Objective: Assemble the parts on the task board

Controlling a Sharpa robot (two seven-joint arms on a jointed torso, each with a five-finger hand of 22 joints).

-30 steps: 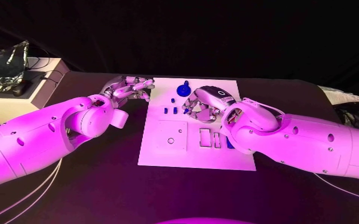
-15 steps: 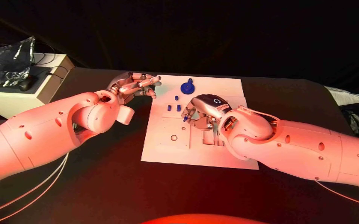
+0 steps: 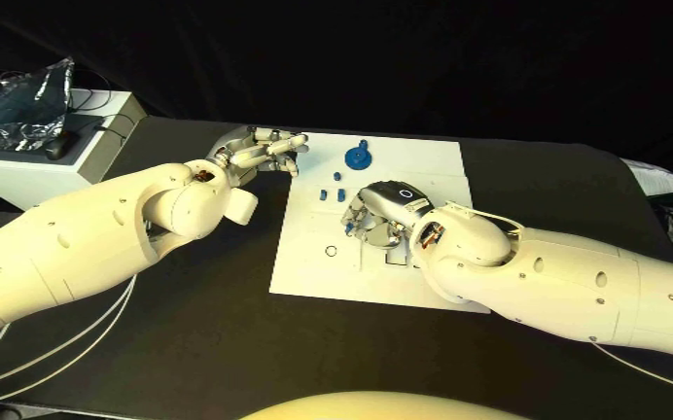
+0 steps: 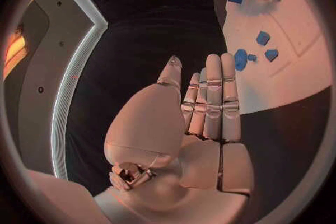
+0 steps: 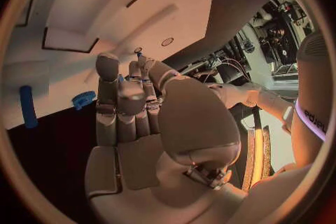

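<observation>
Head view: the white board [image 3: 316, 269] lies in the middle of the black table [image 3: 183, 342]. The left hand [image 3: 260, 155] is at the board's far left corner, over the table just beside the edge. In the left wrist view its fingers [image 4: 213, 101] are straight and close together, with nothing in them. The right hand [image 3: 378, 214] is low over the middle of the board, palm down. Its fingers are bent down toward the board; they hold a small blue part. A round blue part [image 3: 359, 157] lies near the far edge of the board. Some small blue parts [image 3: 334, 193] are between it and the right hand, just beside the fingers. A small ring [image 3: 330, 251] lies on the board's left half.
</observation>
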